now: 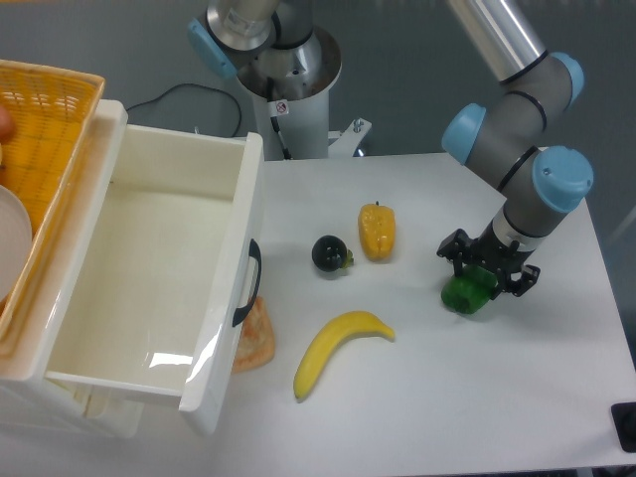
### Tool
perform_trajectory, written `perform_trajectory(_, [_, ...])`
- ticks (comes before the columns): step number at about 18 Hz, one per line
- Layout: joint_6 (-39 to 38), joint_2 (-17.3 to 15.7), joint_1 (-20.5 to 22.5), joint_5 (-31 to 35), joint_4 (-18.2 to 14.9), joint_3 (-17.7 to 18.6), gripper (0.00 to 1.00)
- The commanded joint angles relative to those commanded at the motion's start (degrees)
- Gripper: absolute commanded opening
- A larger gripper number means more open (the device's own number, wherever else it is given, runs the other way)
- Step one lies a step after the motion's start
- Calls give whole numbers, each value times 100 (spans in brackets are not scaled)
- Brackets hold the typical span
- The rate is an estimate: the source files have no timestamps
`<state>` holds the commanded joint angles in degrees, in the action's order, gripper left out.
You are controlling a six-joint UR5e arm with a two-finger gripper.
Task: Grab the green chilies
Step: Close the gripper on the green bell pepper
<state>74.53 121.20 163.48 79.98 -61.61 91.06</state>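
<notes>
A glossy bright-green chili [467, 293], chunky and bell-pepper-shaped, on the white table [517, 397] toward its right side, well apart from the other produce. Upper part covered by the black gripper [488, 274], set straight down over it with a finger on each side; whether clamped on the green body or merely around it, cannot tell. Above, a grey wrist with pale-blue plastic caps, bent down from a silver tube entering from the top edge. To the left, a yellow-orange pepper [377, 231], glossy and ribbed, and just beside it a small dark round fruit [330, 254] with a green stem. Nearer the front, a smooth curved banana [338, 348]. At far left, a white plastic bin [189, 388] with a dark handle, and a woven yellow basket [45, 129] behind it.
</notes>
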Motion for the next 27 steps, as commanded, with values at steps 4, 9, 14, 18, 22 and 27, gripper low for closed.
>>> perform_trajectory(4, [0, -17, 26, -88, 0, 0, 98])
perform_trajectory(9, [0, -26, 26, -88, 0, 0, 99])
perform_trajectory(14, [-9, -53, 88, -246, -17, -26, 100])
perform_trajectory(18, [-26, -62, 123, -290, -35, -70, 100])
perform_trajectory(22, [-61, -9, 88, -273, -35, -44, 100])
perform_trajectory(27, [-79, 35, 18, -255, -18, 9, 100])
